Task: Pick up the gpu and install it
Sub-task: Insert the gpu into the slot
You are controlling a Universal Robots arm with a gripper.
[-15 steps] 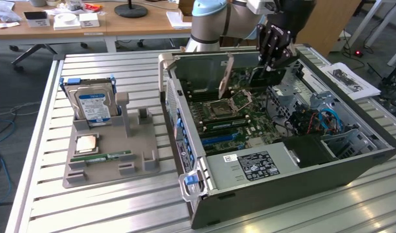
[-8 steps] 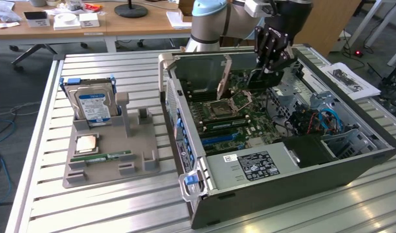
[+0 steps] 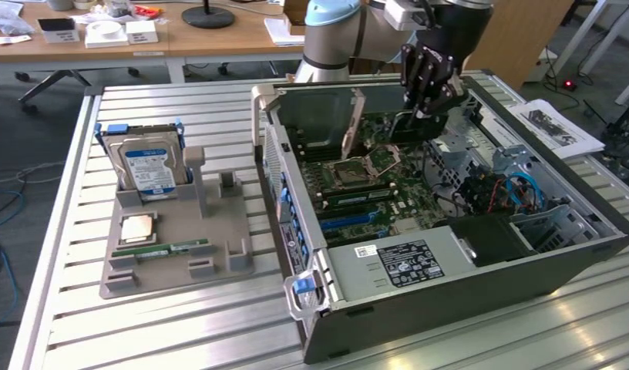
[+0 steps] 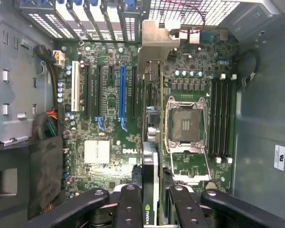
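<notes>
Above motherboard [image 4: 104,123], gpu [image 4: 153,121] edge-down (parallel to slots [image 4: 122,95])

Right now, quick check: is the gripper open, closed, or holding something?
Gripper: closed on the graphics card, holding it edge-on over the motherboard inside the open computer case.

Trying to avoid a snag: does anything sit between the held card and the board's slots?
Nothing visible does. The claw holds the card edge-on above the board, beside the processor socket. The long slots lie bare, no cable across them; the wire bundle sits at the board's edge.
</notes>
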